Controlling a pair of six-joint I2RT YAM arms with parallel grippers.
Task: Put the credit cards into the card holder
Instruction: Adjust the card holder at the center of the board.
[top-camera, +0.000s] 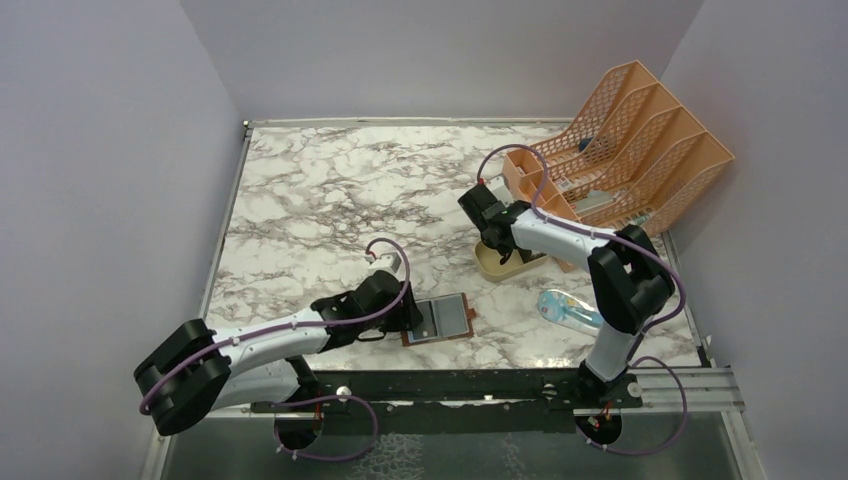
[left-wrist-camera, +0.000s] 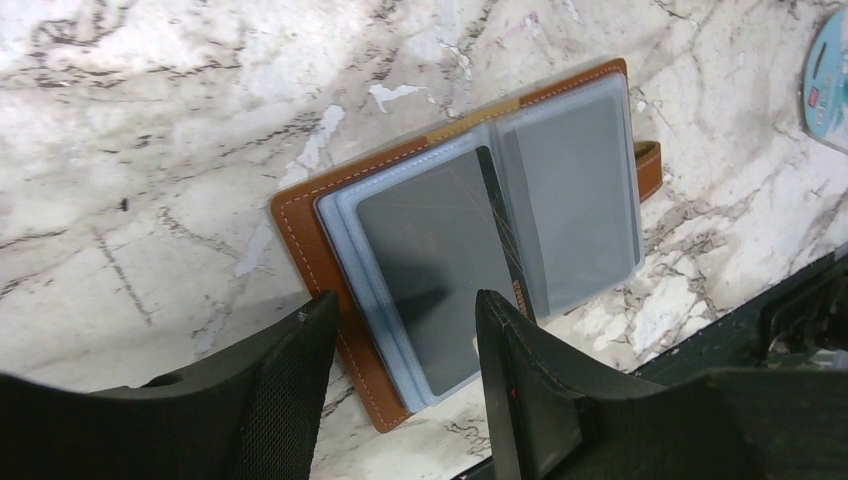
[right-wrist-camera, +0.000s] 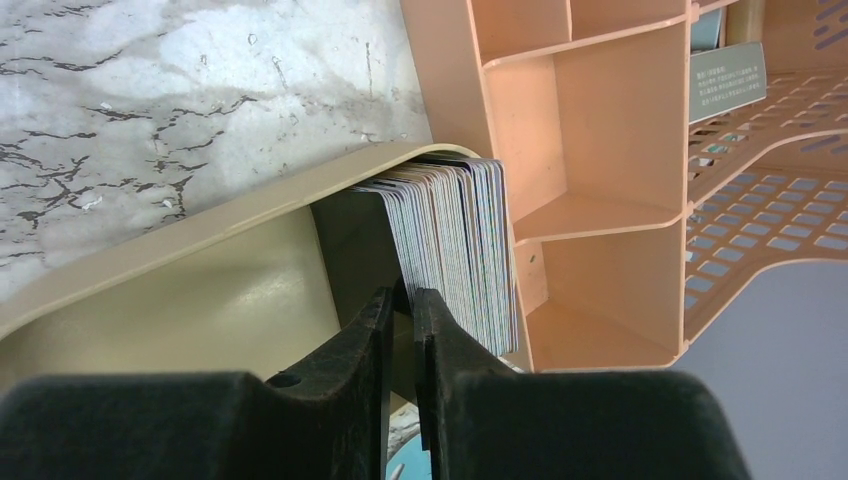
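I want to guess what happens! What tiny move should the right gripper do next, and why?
Probably finish pinching one card. The right gripper is in the tray at the edge of the upright cards, jaws almost together; I cannot tell if a card is caught yet. The holder lies open by the open left gripper.

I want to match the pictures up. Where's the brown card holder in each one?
Top external: the card holder lies open, low in the centre, on the marble table.
Left wrist: card holder fills the middle, sleeves showing.
Right wrist: not in it.
Shared landmark: the marble table, seen in all three.
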